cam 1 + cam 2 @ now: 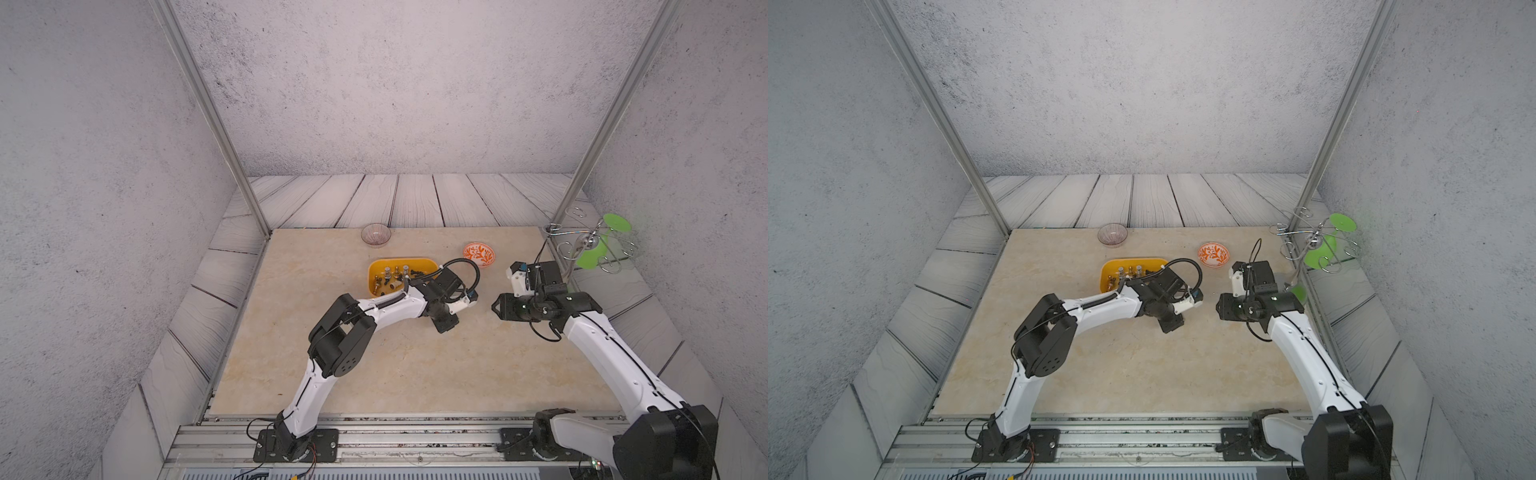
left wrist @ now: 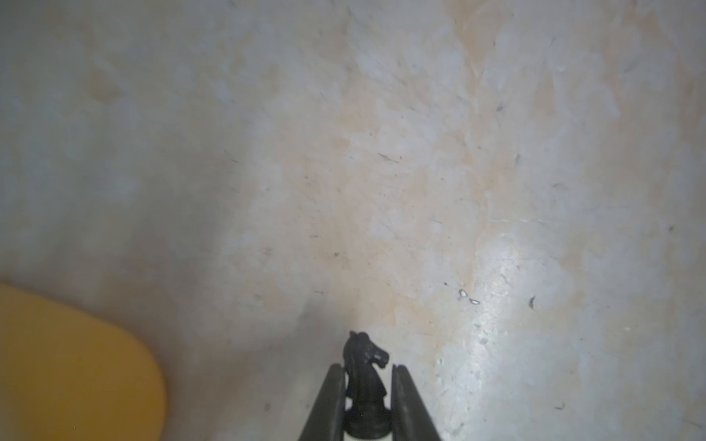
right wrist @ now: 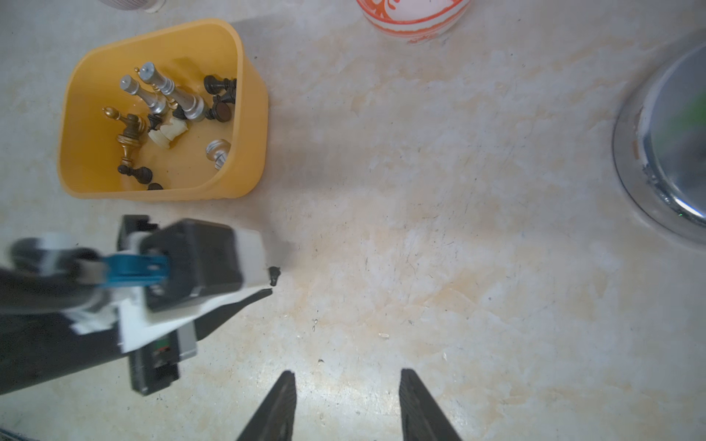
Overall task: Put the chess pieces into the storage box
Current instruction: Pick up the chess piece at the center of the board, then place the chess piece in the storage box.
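Marble-look tabletop (image 1: 374, 374) between grey walls (image 1: 374, 104), left gripper (image 2: 367, 367) pinching black knight (image 2: 366, 385), right gripper (image 3: 347, 371) parted.

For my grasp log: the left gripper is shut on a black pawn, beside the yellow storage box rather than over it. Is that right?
Not quite. The piece is a black knight, not a pawn: the left wrist view shows its horse head between the jaws. The rest holds: the left gripper is shut on it, beside the storage box rather than over it.
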`<action>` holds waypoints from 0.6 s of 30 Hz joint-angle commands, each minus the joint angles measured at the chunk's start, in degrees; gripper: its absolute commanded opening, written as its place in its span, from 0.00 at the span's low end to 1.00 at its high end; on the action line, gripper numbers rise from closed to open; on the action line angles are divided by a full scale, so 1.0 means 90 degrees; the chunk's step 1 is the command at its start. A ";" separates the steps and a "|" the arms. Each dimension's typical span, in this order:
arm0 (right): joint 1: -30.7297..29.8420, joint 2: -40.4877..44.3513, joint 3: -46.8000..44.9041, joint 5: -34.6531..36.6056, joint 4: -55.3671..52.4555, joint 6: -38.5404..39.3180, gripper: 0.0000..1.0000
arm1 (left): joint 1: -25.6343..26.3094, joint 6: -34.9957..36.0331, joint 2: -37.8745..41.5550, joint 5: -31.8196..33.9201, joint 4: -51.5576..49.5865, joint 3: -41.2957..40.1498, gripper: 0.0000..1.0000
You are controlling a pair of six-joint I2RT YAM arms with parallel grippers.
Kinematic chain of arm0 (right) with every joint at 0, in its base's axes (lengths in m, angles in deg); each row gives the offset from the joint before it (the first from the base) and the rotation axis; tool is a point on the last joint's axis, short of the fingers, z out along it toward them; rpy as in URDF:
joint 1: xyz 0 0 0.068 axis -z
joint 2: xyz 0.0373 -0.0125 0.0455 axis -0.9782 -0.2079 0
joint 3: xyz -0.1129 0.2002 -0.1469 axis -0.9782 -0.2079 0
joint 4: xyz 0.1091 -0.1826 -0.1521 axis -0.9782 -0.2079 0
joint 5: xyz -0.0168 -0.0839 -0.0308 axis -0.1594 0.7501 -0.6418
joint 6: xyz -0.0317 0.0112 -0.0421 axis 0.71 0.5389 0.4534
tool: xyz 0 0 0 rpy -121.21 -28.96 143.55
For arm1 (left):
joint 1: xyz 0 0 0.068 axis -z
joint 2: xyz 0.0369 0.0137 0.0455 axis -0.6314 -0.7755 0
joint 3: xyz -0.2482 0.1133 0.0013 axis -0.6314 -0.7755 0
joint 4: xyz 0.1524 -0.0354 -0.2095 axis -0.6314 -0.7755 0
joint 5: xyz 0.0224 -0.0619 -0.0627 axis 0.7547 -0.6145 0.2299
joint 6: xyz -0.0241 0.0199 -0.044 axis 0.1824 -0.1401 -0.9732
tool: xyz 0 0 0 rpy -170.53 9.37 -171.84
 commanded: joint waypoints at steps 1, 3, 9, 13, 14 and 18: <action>0.0028 -0.0182 0.0192 0.0032 -0.0132 0.0069 0.46 | -0.0276 -0.0236 0.0756 0.0229 0.0254 -0.0173 0.11; 0.0034 -0.0247 0.0236 0.0012 -0.0142 0.0098 0.46 | -0.0484 -0.0315 0.1034 0.0300 0.0263 -0.0243 0.11; 0.0027 -0.0461 0.0384 -0.0104 -0.0133 0.0120 0.46 | -0.1452 -0.0659 0.1600 0.0390 0.0389 -0.0556 0.11; 0.0022 -0.0555 0.0447 -0.0092 -0.0113 0.0110 0.46 | -0.2059 -0.1000 0.1500 0.0628 0.0078 -0.0499 0.11; 0.0025 -0.0564 0.0457 -0.0080 -0.0113 0.0108 0.46 | -0.2176 -0.1065 0.1459 0.0628 -0.0013 -0.0482 0.11; 0.0031 -0.0542 0.0409 -0.0018 -0.0093 0.0060 0.46 | -0.2536 -0.1221 0.1326 0.0566 -0.0144 -0.0620 0.12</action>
